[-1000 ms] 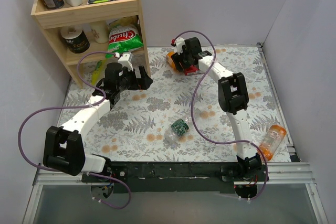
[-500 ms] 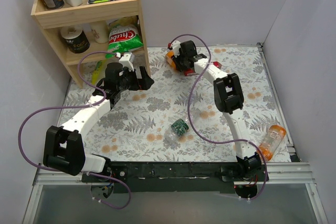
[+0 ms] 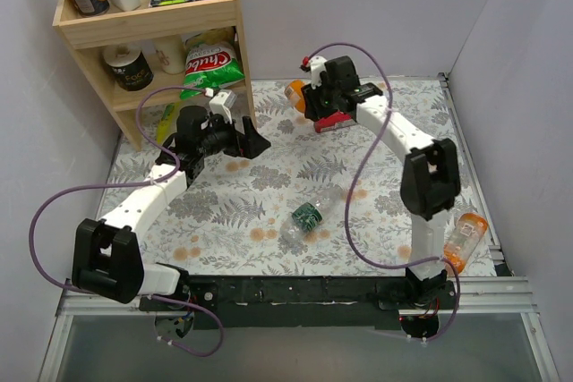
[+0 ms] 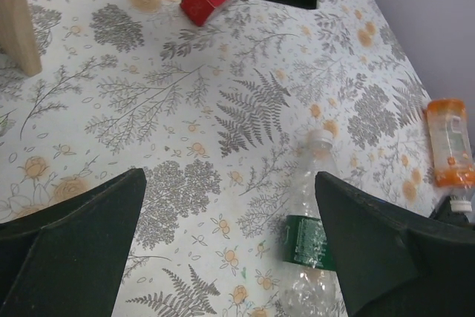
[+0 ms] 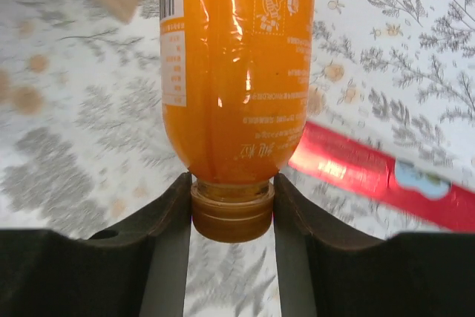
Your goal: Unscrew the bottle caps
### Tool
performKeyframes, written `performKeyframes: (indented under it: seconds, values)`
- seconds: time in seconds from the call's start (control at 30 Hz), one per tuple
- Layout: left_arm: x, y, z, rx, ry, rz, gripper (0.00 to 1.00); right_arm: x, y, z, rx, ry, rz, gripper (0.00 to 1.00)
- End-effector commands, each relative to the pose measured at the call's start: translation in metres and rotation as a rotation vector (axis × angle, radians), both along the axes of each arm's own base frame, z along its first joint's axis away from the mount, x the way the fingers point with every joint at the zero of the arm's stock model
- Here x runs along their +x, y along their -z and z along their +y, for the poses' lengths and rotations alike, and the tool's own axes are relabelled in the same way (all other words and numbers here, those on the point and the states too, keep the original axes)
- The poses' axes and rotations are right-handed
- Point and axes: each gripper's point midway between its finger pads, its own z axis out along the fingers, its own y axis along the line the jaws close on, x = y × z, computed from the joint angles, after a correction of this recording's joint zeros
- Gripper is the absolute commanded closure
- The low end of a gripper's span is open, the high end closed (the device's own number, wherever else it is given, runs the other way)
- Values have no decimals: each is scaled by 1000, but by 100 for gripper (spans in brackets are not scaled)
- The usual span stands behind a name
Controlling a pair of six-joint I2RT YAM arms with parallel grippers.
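In the right wrist view my right gripper (image 5: 231, 209) is shut on the orange cap (image 5: 231, 217) of the short orange bottle (image 5: 236, 72), one finger on each side of the cap. From above, this bottle (image 3: 295, 93) is held up over the far middle of the table by the right gripper (image 3: 313, 100). My left gripper (image 3: 257, 143) hangs open and empty near the shelf's foot. The clear green-labelled bottle (image 4: 308, 239) lies on its side with its white cap (image 4: 320, 137) on. The slim orange bottle (image 3: 466, 239) lies at the right edge with its pale cap (image 4: 462, 204) on.
A red rectangular box (image 3: 336, 123) lies just beside the right gripper. A wooden shelf (image 3: 152, 20) with cans, a snack bag and boxes stands at the back left, its leg (image 4: 16, 20) close to the left gripper. Walls close in the table at the back and on both sides.
The right gripper has closed on the orange cap, and its arm has swung out to the right. The left gripper has shifted slightly to the right and stays open.
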Motion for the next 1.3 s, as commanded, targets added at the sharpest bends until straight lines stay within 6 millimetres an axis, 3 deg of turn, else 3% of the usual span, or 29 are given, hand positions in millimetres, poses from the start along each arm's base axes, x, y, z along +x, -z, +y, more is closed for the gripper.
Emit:
performKeyframes:
  seconds: [0.0,0.03,0.07,0.1,0.13,0.17,0.2,0.27,0.4,0.6,0.73,0.9,1.27]
  values:
    - [-33,-35,-24,-34,202,-130,2,-87,-66,-15,138,15,116,99]
    - [-38,-37,-28,-27,230,-151,2,-113,-40,-24,122,22,205,99]
    - [-51,-40,-38,-24,284,-171,2,-133,-41,-27,133,6,246,99]
    - [-58,-41,-43,0,325,-208,2,-152,-55,-34,154,5,249,99]
    - [-72,-39,-53,11,376,-215,2,-179,-40,-45,125,12,333,99]
    - [-80,-39,-58,16,413,-227,2,-196,-41,-48,136,4,366,99]
    - [-89,-41,-60,22,441,-250,2,-213,-55,-53,162,1,367,99]
    - [-107,-46,-69,19,514,-287,2,-249,-51,-64,157,1,459,99]
    - [-144,-50,-85,-29,684,-320,2,-304,-67,-77,183,-36,561,99]
    - [-200,-28,-115,10,889,-331,2,-374,-73,-80,247,-180,785,99]
    - [-235,-18,-131,22,991,-345,2,-405,-67,-77,280,-250,901,99]
    - [-251,0,-140,89,1008,-376,2,-430,-70,-70,294,-331,982,99]
    - [-278,17,-148,114,1095,-343,2,-435,-92,-53,356,-426,1011,99]
